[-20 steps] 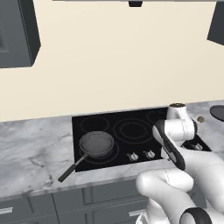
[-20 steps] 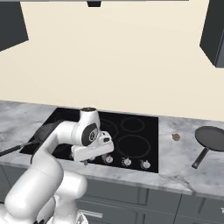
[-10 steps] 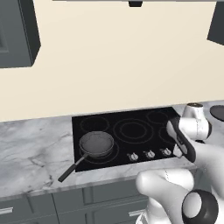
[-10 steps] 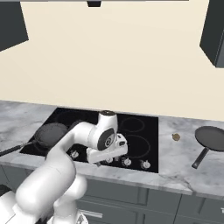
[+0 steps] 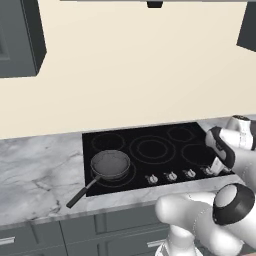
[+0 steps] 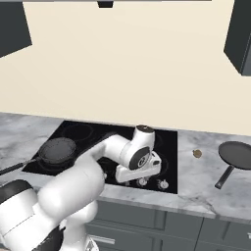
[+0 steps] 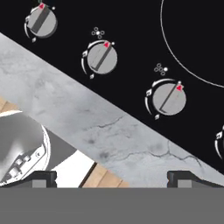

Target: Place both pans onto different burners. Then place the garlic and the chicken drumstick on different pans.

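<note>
Swinging rightward along the cooktop's front edge, the arm has gone from the middle of the glass to its right end over the last second; nothing else has shifted.

From the left base camera, the deep pan (image 5: 110,164) sits on the front-left burner (image 5: 114,172) of the cooktop (image 5: 150,135), its handle running out over the marble counter (image 5: 35,175) toward the front left. The other 4 rings are bare. The hand (image 5: 220,152) hangs over the cooktop's right front corner, above the knobs (image 5: 170,176).

The right base camera adds what lies past the cooktop: the shallow pan (image 6: 238,154) rests on the counter at far right, handle toward the front, and a small brown lump, the drumstick (image 6: 197,153), lies on the marble between cooktop and shallow pan, apart from both. The same camera shows the deep pan (image 6: 58,150) at far left. I cannot pick out the garlic.

The hand camera looks straight down on 3 silver knobs with red marks, a burner arc and the counter's front strip; the 2 fingertips (image 7: 41,177) stand far apart at the bottom corners, jaws wide with nothing between them.
</note>
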You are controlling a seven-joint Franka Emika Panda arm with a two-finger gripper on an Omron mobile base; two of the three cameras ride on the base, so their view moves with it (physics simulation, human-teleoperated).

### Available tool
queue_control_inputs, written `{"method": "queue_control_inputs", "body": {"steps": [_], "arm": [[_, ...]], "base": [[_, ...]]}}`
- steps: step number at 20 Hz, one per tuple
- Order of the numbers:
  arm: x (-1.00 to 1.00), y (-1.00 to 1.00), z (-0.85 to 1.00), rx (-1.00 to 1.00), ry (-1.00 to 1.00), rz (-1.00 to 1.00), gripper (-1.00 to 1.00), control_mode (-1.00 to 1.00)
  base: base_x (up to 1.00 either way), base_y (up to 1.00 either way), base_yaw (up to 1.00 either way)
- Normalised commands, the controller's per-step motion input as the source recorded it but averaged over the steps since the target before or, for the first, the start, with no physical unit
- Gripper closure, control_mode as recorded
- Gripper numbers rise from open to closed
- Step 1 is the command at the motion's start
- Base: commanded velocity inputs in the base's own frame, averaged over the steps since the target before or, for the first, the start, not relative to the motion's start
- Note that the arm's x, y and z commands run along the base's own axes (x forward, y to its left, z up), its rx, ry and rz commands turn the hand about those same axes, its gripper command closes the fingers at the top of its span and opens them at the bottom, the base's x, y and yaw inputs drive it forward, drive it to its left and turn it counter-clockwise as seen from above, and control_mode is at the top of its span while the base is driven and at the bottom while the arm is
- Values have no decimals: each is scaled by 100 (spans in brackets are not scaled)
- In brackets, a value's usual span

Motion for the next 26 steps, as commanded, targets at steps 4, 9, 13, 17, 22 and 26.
{"method": "queue_control_inputs", "body": {"steps": [4,9,13,17,22,26], "arm": [[24,-50,11,7,1,0,-100,-100],[31,-34,12,7,5,-3,-100,-100],[24,-17,19,5,10,-6,-100,-100],[16,-24,15,5,12,-4,-100,-100],[4,-40,4,2,7,-1,-100,-100],[0,-47,0,0,0,0,-100,-100]], "base": [[0,0,0],[0,0,0],[0,0,0],[0,0,0],[0,0,0],[0,0,0]]}}
